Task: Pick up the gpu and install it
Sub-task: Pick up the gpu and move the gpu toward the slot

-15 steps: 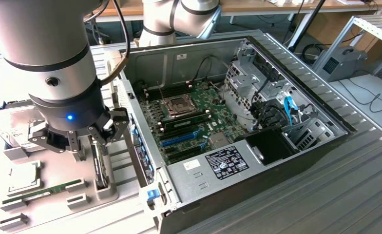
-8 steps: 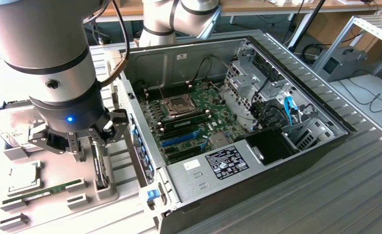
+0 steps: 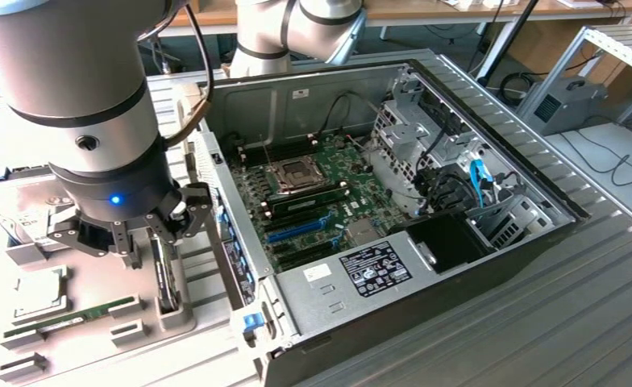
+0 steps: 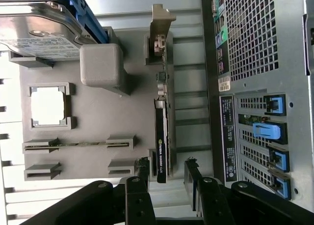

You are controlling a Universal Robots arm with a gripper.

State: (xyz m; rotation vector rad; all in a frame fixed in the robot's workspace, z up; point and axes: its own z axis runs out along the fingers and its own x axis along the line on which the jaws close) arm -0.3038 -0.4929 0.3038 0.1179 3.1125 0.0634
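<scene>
A ribbed metal table (image 3: 574, 322) carries an open computer case (image 3: 294, 97) lying on its side, with the circuit board (image 3: 316, 185) inside facing up. The case takes up the middle of the table and the exterior view's right. The thick grey robot arm (image 3: 68, 81) reaches down over the table's edge at the exterior view's left. Under it sits a grey parts tray (image 3: 101, 278), just beside the case. A silver hard drive (image 3: 15, 201) lies at the tray's far end. The gpu (image 4: 161, 136) is a slim dark card. It stands on edge in a slot along the tray's edge nearest the case, and its pale metal bracket (image 4: 160, 23) is at the end toward the hard drive. A square processor chip (image 3: 36, 294) sits in a frame mid-tray. A narrow green memory stick (image 3: 68, 317) rests in holders near the tray's near edge. The gripper (image 4: 167, 171) hangs over the card's end opposite the bracket. Its fingers (image 4: 142, 168) are spread apart, one on each side of the card, with a gap showing on both sides.
</scene>
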